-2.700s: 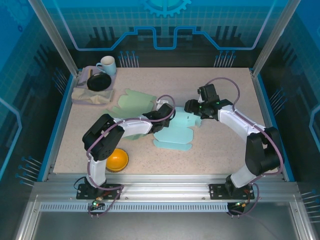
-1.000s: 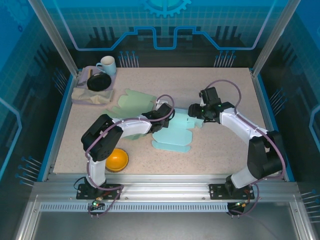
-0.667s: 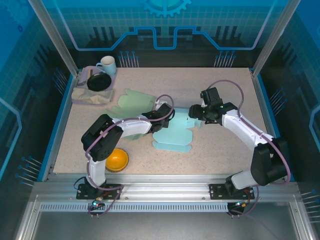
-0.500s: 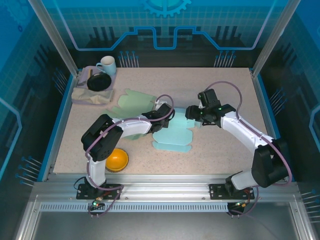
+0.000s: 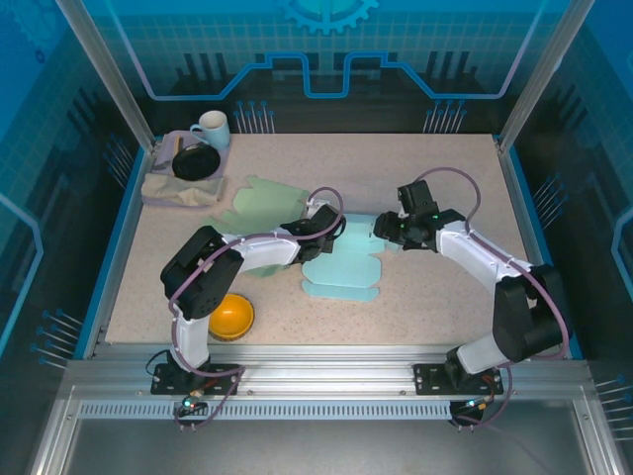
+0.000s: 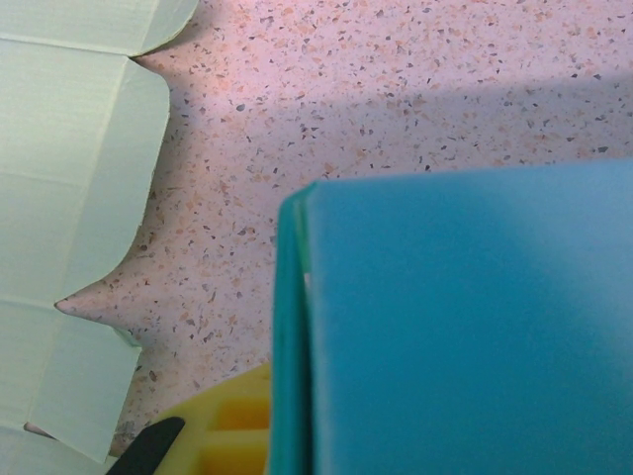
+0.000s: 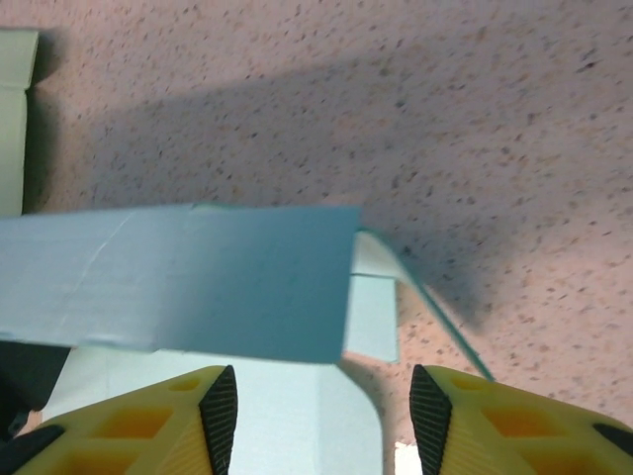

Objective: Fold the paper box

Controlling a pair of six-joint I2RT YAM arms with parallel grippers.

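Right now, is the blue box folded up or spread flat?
Mostly spread: the blue box lies flat on the table, with one flap raised at the right tool.

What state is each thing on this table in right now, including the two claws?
blue paper box: partly folded, one flap raised, the rest lying flat.
green paper sheet: flat, unfolded.
left gripper: shut on the blue paper box's edge.
right gripper: open, just short of the raised flap.
mug: upright.
orange bowl: upright, beside the left arm.
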